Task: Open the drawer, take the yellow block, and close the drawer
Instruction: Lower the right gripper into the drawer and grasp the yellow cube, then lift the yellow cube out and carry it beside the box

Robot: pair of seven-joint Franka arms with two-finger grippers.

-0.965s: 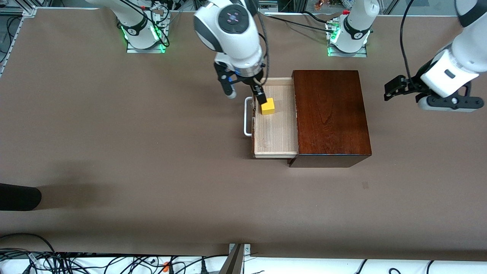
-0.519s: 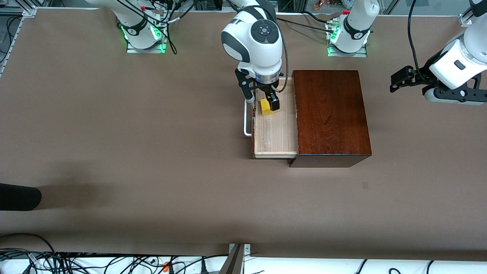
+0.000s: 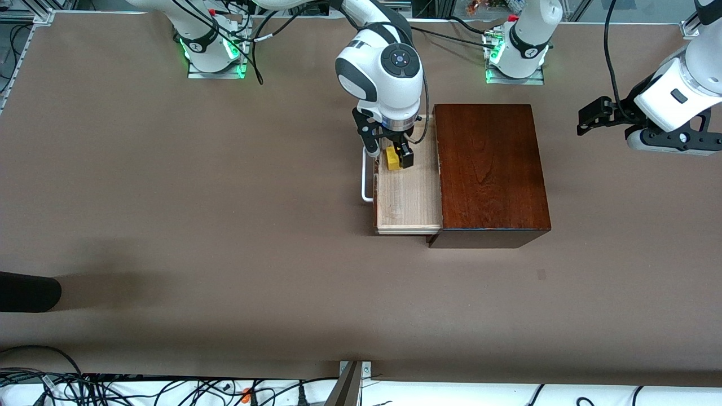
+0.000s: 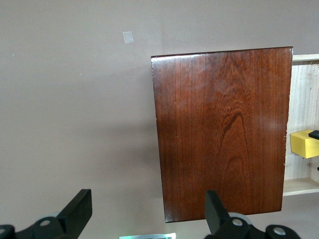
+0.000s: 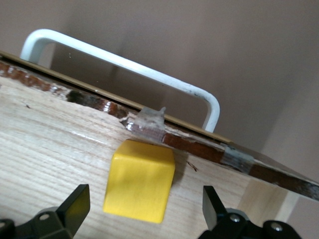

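The drawer stands pulled out of the box. The right tool is down inside it, fingers spread and straddling the yellow block at the tray's nine-o'clock side, not yet gripping. Step in hand: grasping. Next, I judge, closing squarely, then lifting. The left tool waits open above the surface.

Dark rounded object is lying on the brown table, well apart from the right gripper, toward the right arm's end. Small pale mark is showing toward the left arm's end.
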